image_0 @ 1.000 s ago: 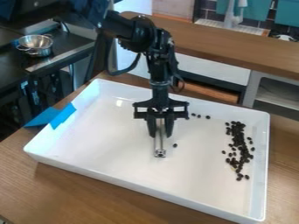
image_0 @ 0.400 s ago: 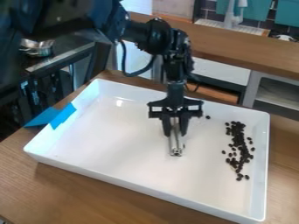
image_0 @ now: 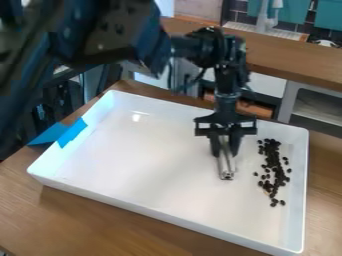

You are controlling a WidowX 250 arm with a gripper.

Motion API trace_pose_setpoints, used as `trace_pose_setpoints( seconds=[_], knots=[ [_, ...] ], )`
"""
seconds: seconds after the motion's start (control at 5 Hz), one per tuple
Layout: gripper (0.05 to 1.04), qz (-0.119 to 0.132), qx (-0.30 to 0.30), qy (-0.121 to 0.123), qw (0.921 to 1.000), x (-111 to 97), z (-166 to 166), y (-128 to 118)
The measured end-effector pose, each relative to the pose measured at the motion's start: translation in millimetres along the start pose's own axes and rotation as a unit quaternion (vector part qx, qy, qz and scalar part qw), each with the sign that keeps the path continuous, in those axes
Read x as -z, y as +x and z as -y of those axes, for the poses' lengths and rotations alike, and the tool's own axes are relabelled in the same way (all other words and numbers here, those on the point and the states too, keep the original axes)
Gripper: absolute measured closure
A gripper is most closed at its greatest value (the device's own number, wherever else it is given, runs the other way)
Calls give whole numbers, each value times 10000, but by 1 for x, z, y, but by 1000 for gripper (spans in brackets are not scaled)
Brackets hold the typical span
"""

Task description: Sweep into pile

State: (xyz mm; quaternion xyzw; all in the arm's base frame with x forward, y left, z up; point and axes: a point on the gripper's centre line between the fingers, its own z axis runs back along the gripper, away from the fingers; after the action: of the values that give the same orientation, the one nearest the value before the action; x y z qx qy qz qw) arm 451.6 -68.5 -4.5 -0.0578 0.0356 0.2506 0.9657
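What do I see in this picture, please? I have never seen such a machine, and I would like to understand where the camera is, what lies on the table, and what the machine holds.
The black machine is a robot arm. At its end is a two-finger gripper, which works somewhat like a hand. A fixed camera looks down at a slant on the work.

On the wooden table stands a large white tray with raised walls. Blue tape is stuck at its left side in the picture. Inside, near the right wall, lie many small dark pieces, like beans, in a long loose cluster.

The gripper holds a slim metal tool, pointing down into the tray beside the beans. It probably serves to sweep them into a pile.
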Motion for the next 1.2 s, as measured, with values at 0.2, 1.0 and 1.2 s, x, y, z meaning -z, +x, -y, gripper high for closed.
trace_pose_setpoints(
  seconds=[0.2,1.0,1.2],
  knots=[
    [708,-3,78,-40,10000,1,16,1],
    [708,-188,432,-46,9989,5,44,-10],
    [708,-314,852,-56,9959,9,68,-35]
  ],
)
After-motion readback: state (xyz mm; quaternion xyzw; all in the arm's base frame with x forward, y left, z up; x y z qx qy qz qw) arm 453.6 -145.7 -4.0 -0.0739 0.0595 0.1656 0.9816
